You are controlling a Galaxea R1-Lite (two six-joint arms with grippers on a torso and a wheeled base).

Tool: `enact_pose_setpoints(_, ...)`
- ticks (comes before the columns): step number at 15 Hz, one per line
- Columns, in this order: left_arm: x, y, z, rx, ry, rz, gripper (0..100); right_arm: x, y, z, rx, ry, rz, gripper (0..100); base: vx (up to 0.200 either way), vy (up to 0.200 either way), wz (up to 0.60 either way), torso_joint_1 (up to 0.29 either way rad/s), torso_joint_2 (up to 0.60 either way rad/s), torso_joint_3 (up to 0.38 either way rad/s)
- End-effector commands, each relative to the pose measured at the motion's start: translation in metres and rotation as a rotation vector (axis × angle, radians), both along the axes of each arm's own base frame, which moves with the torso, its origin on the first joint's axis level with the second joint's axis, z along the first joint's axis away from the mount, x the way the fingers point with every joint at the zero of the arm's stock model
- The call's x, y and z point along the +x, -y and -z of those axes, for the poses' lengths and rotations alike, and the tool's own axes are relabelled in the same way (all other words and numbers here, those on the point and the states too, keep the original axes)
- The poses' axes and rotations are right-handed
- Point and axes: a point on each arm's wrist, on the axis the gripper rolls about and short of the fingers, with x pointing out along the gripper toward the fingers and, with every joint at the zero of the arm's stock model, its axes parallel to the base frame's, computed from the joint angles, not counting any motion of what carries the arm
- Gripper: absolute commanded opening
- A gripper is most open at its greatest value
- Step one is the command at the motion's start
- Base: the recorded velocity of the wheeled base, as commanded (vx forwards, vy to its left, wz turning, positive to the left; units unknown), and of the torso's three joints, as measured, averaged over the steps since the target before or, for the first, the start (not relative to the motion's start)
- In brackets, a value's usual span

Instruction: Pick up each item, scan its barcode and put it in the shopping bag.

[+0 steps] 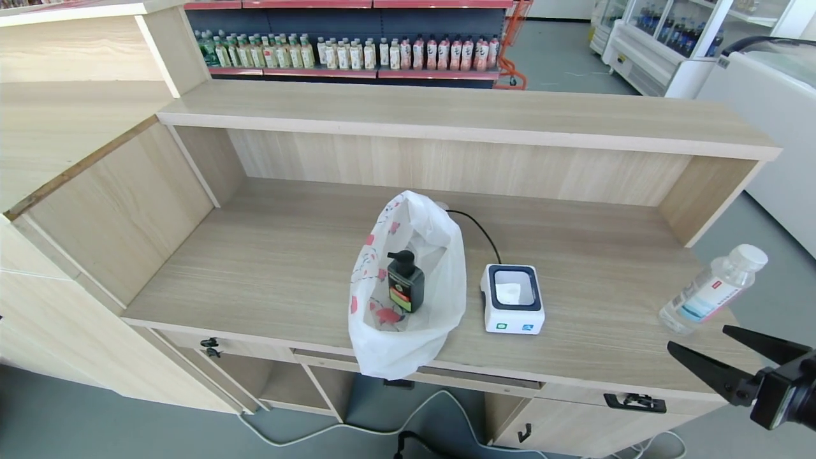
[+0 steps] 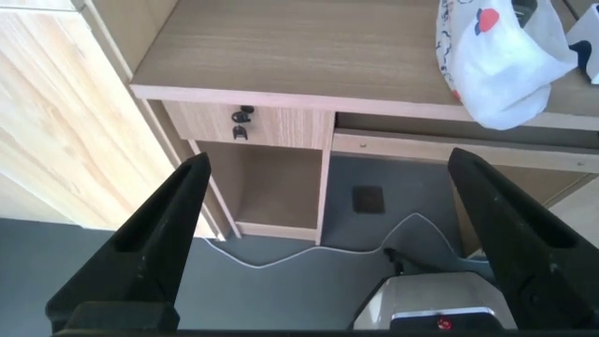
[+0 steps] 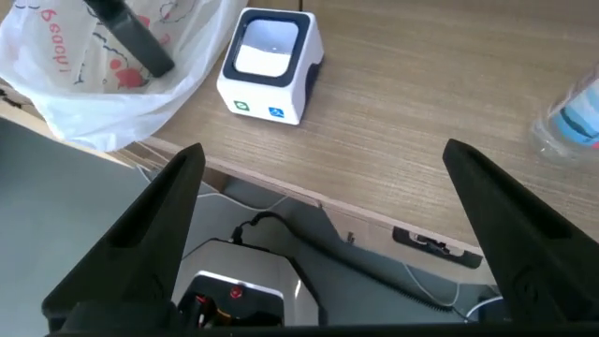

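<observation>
A white shopping bag point(image 1: 408, 299) with red prints stands open at the counter's front edge, and a black pump bottle point(image 1: 405, 281) stands upright inside it. Right of the bag sits the white barcode scanner point(image 1: 512, 298), its cable running back behind the bag. A clear plastic bottle point(image 1: 713, 289) with a white cap stands upright at the counter's right end. My right gripper point(image 1: 733, 354) is open, just off the front right corner, below that bottle. My left gripper point(image 2: 328, 234) is open, raised in front of the counter, left of the bag point(image 2: 501, 61). The right wrist view shows the scanner point(image 3: 270, 65), bag point(image 3: 103, 80) and clear bottle point(image 3: 573, 122).
The wooden counter point(image 1: 274, 268) has a raised back ledge point(image 1: 459, 111) and side walls. Below the front edge are drawers and open compartments point(image 2: 271, 183). Cables trail on the floor point(image 1: 357, 427). Shelves of drinks point(image 1: 344, 54) and freezers point(image 1: 676, 38) stand far behind.
</observation>
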Motion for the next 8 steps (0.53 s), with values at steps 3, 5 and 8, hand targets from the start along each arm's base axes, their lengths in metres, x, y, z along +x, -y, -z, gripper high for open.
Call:
enact_pose_setpoints(3,0.0,0.0,0.0,-0.002,0.0,0.001,100,0.002,0.0001,-0.0002,0.0,-0.003,-0.001,100,0.0,-0.2,0.0,-0.001,0.0,0.002)
enact_pose_setpoints(5,0.0,0.0,0.0,-0.002,0.0,0.001,100,0.0018,0.0001,0.0002,-0.001,-0.005,0.001,100,0.0,-0.2,0.0,0.007,0.0,0.0)
enact_pose_setpoints(8,0.0,0.0,0.0,0.0,0.0,0.001,100,0.0026,0.0001,-0.0014,-0.001,0.001,0.001,100,0.0,-0.2,0.0,0.006,0.01,0.002)
